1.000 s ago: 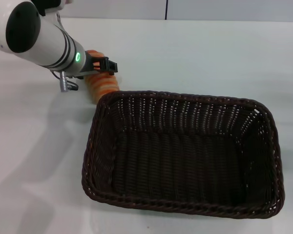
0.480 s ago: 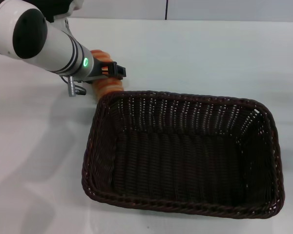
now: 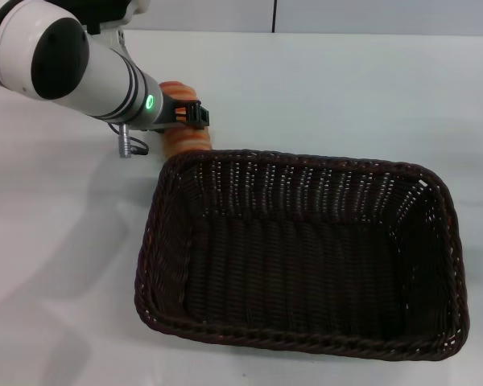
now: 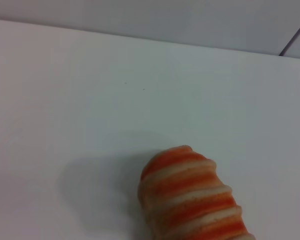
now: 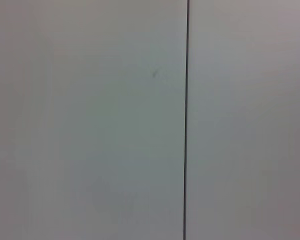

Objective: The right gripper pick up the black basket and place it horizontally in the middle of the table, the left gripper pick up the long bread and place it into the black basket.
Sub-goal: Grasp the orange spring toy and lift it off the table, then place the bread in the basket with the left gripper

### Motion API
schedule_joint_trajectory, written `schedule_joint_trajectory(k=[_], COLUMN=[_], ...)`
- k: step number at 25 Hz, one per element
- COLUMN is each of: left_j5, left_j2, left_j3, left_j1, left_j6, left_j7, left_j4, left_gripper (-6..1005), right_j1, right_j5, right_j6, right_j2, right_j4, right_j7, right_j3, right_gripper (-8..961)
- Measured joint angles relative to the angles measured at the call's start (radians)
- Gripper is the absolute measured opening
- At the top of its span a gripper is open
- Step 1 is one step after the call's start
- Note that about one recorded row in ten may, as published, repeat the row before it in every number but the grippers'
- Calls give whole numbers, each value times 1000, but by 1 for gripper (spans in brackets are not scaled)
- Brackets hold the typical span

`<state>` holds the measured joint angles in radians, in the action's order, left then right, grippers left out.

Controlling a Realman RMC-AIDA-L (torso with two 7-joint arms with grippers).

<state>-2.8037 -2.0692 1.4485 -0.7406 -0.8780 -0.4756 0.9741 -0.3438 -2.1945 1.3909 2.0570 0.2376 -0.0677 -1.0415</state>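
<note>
The black basket [image 3: 167, 185] lies lengthwise across the middle of the white table [image 3: 346, 80], open side up and with nothing in it. The long bread [image 3: 185, 141], striped orange and cream, is just beyond the basket's far left corner. My left gripper [image 3: 190, 114] is closing on it from above. In the left wrist view one rounded end of the long bread [image 4: 190, 195] lies on the bare table and casts a shadow beside it. My right gripper is out of view.
A dark seam [image 3: 274, 16] runs down the wall behind the table. The right wrist view shows only a pale surface with a thin dark line [image 5: 185, 150].
My left arm has moved right, pushing the long bread closer to the basket's far left corner. The basket has stayed put.
</note>
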Motion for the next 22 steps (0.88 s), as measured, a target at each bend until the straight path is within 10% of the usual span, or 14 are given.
schedule_joint_trajectory(k=[11, 22], left_j5=[-2, 47], left_j2=[3, 9], left_j3=[4, 157], left_j1=[18, 167], left_j6=[23, -56], left_j7=[35, 350], left_j4=[46, 421], left_gripper=[589, 490], right_j1=[2, 3], right_j5=[1, 6], right_j6=[10, 25], right_j2=[1, 8], right_j4=[0, -2], right_j7=[0, -7], right_j3=[-2, -9], right_gripper=[344, 343])
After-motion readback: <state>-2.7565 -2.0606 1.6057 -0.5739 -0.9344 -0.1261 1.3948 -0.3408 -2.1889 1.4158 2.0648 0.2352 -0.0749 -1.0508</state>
